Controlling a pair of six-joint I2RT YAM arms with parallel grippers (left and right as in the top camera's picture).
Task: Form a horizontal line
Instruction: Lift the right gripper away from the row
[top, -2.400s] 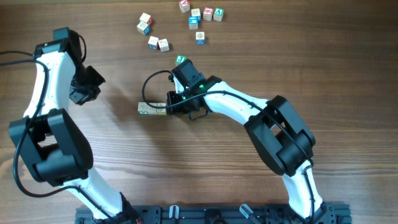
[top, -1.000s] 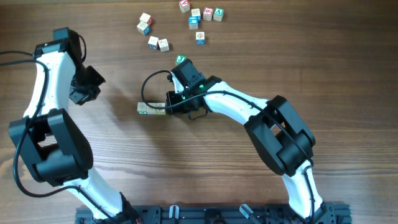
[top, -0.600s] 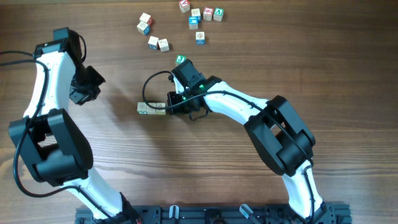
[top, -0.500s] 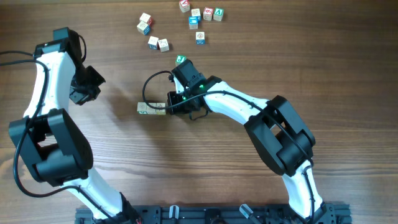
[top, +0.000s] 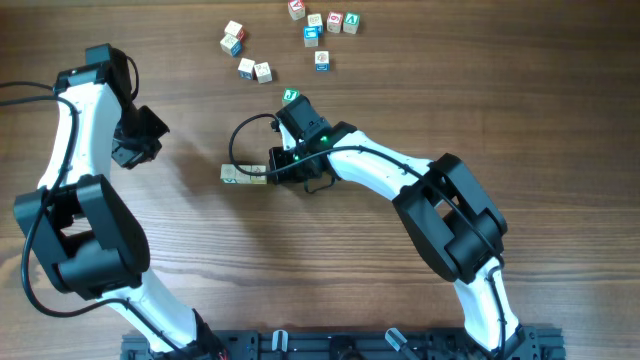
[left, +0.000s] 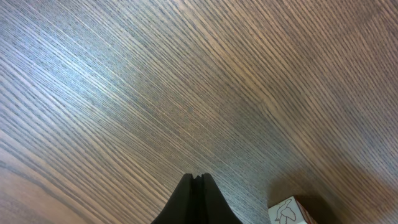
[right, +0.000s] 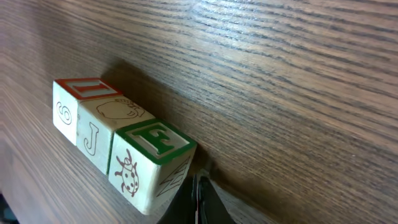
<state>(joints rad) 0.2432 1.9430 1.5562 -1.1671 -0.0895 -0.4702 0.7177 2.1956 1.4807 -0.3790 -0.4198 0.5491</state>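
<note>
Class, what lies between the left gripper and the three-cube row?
Nothing: between the left gripper and the row of cubes the overhead view shows only bare table.

Line: I count three letter cubes in the horizontal line (right: 118, 146).
Loose: I count eleven loose letter cubes (top: 262, 72) in the overhead view.
Arms: I see two, the left arm (top: 75, 130) and the right arm (top: 380, 170).
Grippers: I see two, the left gripper (left: 196, 180) and the right gripper (right: 198, 182).
</note>
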